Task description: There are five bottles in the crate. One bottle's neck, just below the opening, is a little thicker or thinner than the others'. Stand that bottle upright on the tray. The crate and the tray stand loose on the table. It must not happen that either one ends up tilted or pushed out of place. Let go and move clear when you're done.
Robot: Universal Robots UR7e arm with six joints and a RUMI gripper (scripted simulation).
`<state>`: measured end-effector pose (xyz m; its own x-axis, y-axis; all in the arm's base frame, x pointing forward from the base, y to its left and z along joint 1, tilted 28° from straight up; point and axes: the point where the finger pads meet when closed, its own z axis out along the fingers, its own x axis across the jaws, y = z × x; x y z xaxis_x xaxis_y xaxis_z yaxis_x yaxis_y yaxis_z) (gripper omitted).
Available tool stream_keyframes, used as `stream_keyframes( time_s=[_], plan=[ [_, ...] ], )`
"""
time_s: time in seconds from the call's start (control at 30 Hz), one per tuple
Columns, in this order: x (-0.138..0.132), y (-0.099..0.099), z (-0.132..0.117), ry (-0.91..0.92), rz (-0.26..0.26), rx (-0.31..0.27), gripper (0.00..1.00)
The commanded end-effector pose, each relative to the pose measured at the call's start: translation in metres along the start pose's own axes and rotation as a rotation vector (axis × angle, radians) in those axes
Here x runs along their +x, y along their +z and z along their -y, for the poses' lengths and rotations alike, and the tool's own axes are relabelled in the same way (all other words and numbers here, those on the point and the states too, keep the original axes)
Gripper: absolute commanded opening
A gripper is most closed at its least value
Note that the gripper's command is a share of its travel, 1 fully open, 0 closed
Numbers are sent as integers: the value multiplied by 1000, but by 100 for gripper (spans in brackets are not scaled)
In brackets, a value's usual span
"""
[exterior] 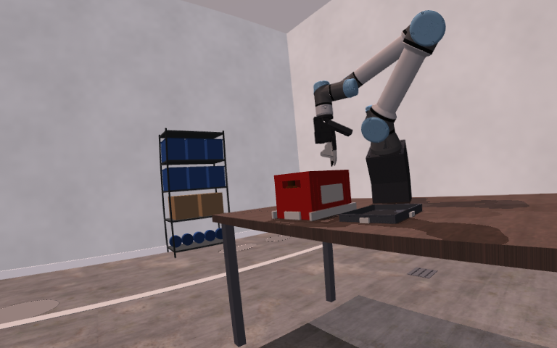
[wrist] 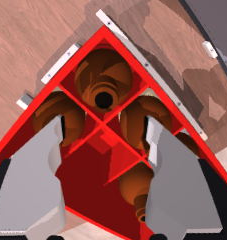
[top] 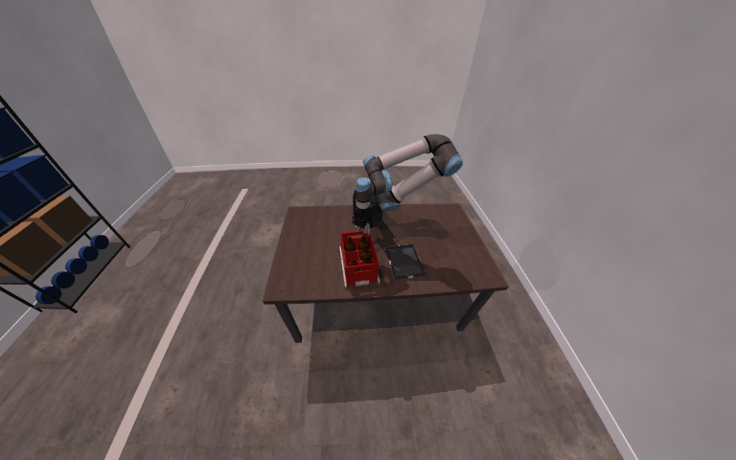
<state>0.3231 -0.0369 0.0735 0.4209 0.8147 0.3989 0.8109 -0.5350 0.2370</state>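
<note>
Hovering with the tool point(top: 365, 228) point(exterior: 332, 163) point(wrist: 104, 117) over the red crate point(top: 362, 275) point(exterior: 292, 201) point(wrist: 156, 91), fingers apart, gripping nothing. Below, showing five brown bottles point(top: 365, 255) point(wrist: 105, 70) inside the crate; impossible to tell the odd neck. Just beside, resting on the table point(top: 302, 257) point(exterior: 531, 225) point(wrist: 18, 50): dark tray point(top: 408, 274) point(exterior: 373, 217) point(wrist: 213, 22).

Five brown, narrow-necked bottles point(top: 365, 255) point(wrist: 104, 75) inside divided red crate point(top: 361, 276) point(exterior: 294, 202) point(wrist: 127, 56); crate upright, dark shallow tray point(top: 405, 262) point(exterior: 376, 217) point(wrist: 213, 25) flat just beside.

Dim room, soft-edged table shadows.
</note>
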Motion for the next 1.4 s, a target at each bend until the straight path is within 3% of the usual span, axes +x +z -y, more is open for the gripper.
stream_keyframes(
  time_s=[0.0, 1.37],
  plan=[
    [0, 7, 0, 2, 1, 0, 38],
    [0, 15, -1, 2, 2, -2, 38]
  ],
)
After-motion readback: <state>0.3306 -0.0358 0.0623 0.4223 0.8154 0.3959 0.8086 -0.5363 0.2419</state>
